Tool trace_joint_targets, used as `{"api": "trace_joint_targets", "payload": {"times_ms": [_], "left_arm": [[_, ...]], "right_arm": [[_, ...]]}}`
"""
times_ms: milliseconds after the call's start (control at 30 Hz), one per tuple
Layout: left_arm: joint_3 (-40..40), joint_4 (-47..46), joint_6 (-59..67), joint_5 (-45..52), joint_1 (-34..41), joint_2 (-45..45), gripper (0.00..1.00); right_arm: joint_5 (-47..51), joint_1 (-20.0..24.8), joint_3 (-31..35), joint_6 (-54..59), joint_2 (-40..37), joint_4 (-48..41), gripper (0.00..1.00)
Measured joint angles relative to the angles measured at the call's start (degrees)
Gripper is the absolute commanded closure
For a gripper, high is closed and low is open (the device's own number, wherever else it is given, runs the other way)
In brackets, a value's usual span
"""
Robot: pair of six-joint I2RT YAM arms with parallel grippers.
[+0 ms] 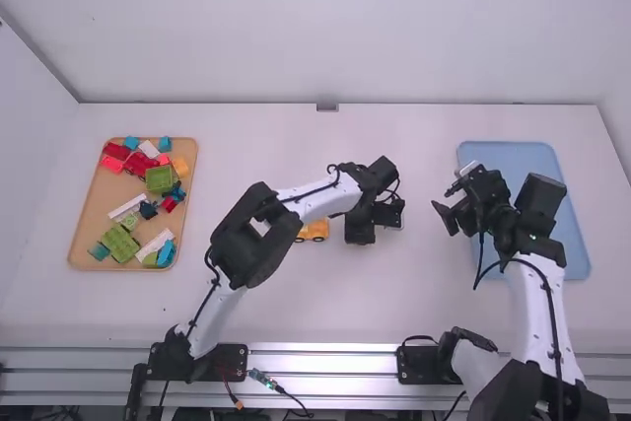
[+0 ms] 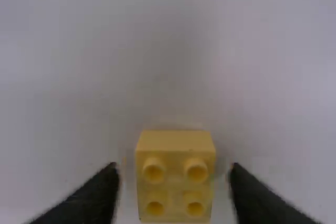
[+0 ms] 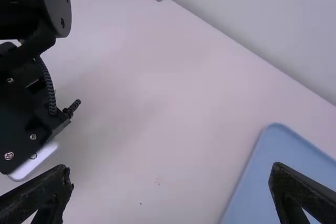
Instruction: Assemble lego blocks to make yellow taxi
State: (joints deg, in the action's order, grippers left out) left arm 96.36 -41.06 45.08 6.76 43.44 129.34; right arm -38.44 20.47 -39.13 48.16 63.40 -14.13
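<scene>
In the high view my left gripper points down at mid-table, just right of a yellow piece with dark wheels that is partly covered by the arm. The left wrist view has a yellow block with four studs between the fingers of my left gripper, a gap on either side; those fingers are open. My right gripper is at the left edge of the blue tray in the high view. In the right wrist view, my right gripper stands wide open, holding nothing.
A tan tray at the left holds several red, green, blue, white and yellow blocks. The blue tray lies under the right arm. Close to my right gripper's camera, the left arm's black wrist fills one side.
</scene>
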Motion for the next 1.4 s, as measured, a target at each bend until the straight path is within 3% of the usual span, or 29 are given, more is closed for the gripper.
{"api": "trace_joint_targets", "payload": {"times_ms": [233, 400, 667, 900, 1100, 1400], "left_arm": [[0.4, -5.4, 2.9, -1.3, -0.1, 0.0, 0.01], [1.8, -7.7, 7.6, 3.1, -1.5, -1.0, 0.01], [1.0, -7.4, 10.4, 5.5, -10.5, -10.9, 0.01], [-9.9, -3.3, 14.0, 11.6, -20.2, -20.0, 0.01], [-22.7, 7.3, 14.6, 15.2, -26.9, -30.2, 0.01], [-35.3, 17.2, 14.6, 22.6, -34.5, -41.3, 0.01]], "right_arm": [[0.0, -2.8, 0.0, 0.0, 0.0, 0.5, 0.01], [1.0, -5.7, 0.0, -0.1, 0.0, 1.5, 0.01], [4.3, -11.1, 0.0, 0.0, 3.6, 4.3, 0.01], [5.7, -17.2, 0.0, 1.8, 9.0, 5.8, 0.01], [8.5, -25.2, -3.7, 6.3, 14.8, -5.3, 0.01], [16.0, -36.8, -20.8, 13.8, 31.5, -20.3, 0.01]]}}
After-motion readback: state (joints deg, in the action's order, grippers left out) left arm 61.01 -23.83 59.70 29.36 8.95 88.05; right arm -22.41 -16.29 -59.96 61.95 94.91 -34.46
